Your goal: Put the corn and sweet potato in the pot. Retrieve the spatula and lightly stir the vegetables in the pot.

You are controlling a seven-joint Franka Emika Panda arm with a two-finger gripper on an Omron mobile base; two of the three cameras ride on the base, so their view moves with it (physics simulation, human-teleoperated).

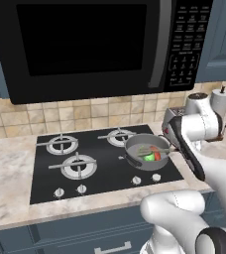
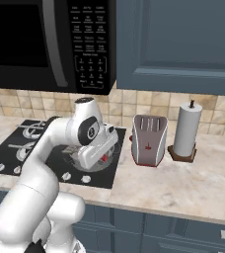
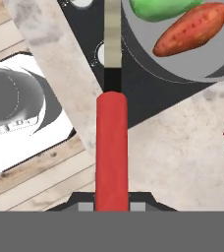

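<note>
The gripper (image 3: 112, 205) is clamped on the red handle of the spatula (image 3: 111, 147), its finger tips barely showing at either side of the handle, and the pale metal head reaches toward the rim of the pot (image 3: 202, 74). In the pot, which stands on the stove's front right burner, the sweet potato (image 3: 192, 30) lies beside the green corn (image 3: 163, 9), the corn cut off by the frame edge. From the right base view the arm hides most of the pot (image 2: 112, 157); beside the stove stand a toaster (image 2: 149, 140) and a paper towel roll (image 2: 187, 129).
</note>
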